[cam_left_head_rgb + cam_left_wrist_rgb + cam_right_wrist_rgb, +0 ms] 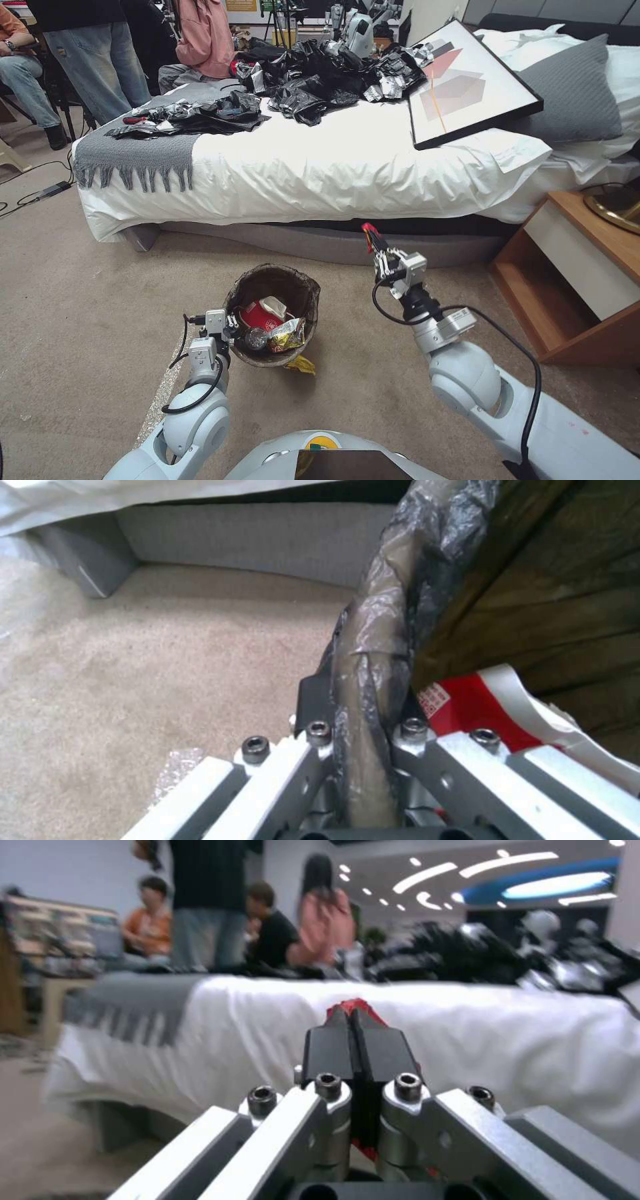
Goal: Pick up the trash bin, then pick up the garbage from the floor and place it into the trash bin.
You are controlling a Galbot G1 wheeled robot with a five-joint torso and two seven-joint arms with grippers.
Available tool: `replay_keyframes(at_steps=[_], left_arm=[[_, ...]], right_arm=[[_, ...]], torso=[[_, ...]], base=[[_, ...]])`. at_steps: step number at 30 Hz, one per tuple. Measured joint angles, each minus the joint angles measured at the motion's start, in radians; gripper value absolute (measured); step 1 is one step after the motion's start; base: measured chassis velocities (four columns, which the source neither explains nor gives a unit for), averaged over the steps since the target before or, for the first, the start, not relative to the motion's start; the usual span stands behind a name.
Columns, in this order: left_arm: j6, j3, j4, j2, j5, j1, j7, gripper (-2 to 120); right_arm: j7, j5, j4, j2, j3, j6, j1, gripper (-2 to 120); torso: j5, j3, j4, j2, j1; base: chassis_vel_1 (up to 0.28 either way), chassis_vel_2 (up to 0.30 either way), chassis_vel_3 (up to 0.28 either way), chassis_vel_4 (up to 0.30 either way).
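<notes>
Red, thin wrapper [369, 235] sits pinched in the right gripper [378, 252], raised at two o'clock from the small round trash bin [272, 324], likely for dropping in. The left gripper [232, 327], at the bin's nine o'clock, clamps its dark-lined rim to steady it. Inside: a red-and-white paper cup [261, 315] and a yellow snack wrapper [287, 335].

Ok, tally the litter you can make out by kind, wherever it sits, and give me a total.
Red-and-white paper cup: 1, inside the trash bin gripped at its rim by the left gripper, cup at
Clear plastic bottle: 1, in the bin
Colourful snack wrapper: 1, in the bin
Yellow wrapper: 1, on the floor by the bin
Small red wrapper: 1, pinched in the right gripper
Total: 5
</notes>
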Motion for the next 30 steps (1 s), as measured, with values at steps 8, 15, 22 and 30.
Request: replay_keyframes(at_steps=[8,15,22,30], left_arm=[[0.004,0.007,0.005,0.006,-0.002,-0.008,0.001,0],[0.006,0.011,0.007,0.015,-0.006,-0.014,0.002,0],[0.006,0.012,0.007,0.019,-0.008,-0.016,0.002,0],[0.007,0.012,0.007,0.021,-0.009,-0.022,0.002,0]], right_arm=[[-0.101,0.071,0.032,-0.013,-0.076,0.026,0.126,0],[-0.161,0.096,0.038,-0.017,-0.148,0.029,0.174,0],[-0.237,0.117,0.04,-0.039,-0.219,0.043,0.202,0],[-0.28,0.098,0.03,-0.041,-0.322,0.051,0.22,0]], torso=[[0.0,0.0,-0.0001,0.0,0.0],[0.0,0.0,-0.0002,0.0,0.0],[0.0,0.0,-0.0003,0.0,0.0],[-0.0001,0.0,-0.0002,0.0,0.0]], base=[[0.0,0.0,0.0,0.0],[0.0,0.0,0.0,0.0],[0.0,0.0,0.0,0.0],[0.0,0.0,0.0,0.0]])
